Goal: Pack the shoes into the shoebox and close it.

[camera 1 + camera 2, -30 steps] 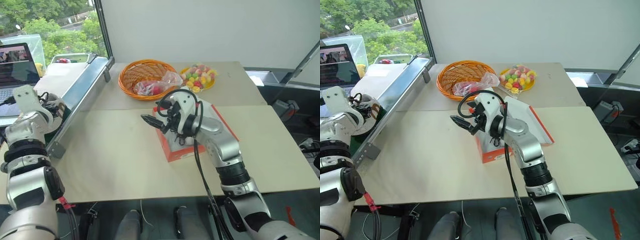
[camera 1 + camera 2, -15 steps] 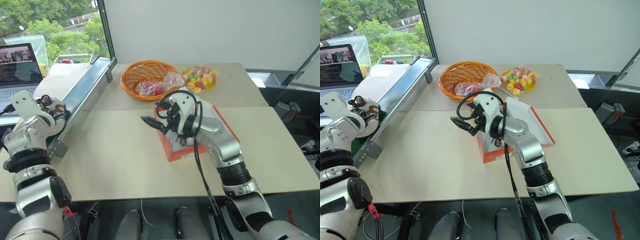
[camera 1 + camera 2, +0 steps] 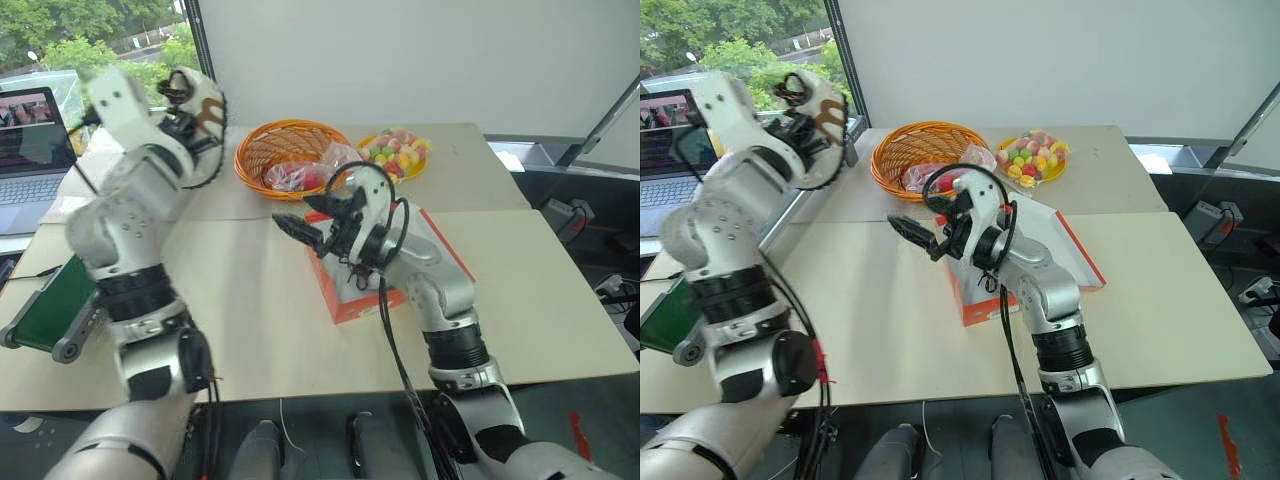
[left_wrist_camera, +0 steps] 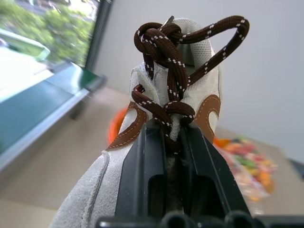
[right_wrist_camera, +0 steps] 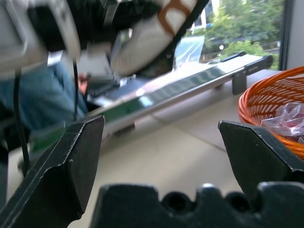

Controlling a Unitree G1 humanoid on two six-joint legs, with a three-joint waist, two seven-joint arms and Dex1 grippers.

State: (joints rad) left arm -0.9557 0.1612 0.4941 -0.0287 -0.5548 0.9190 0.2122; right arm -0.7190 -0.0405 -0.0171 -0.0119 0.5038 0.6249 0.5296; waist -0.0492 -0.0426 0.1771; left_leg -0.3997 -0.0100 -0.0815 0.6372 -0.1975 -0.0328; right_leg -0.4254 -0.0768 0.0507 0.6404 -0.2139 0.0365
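Shoebox (image 3: 352, 296): orange-red, on the table (image 3: 250, 300), lid open. Left gripper (image 4: 172, 142): clenched on a whitish shoe (image 4: 178, 90) with dark laces, raised well left of the shoebox. Right gripper (image 3: 300, 228): jaws spread wide, empty, above the shoebox's left edge. Orange basket (image 3: 270, 150): behind the shoebox.

Shoe (image 4: 156, 118): matt off-white suede, tan leather trim, braided brown laces. Shoebox (image 3: 365, 300): matt orange-red cardboard. Basket (image 3: 285, 150): woven wicker. Counter (image 3: 240, 310): smooth matt beige. Left claw (image 4: 173, 166): black matt plastic.
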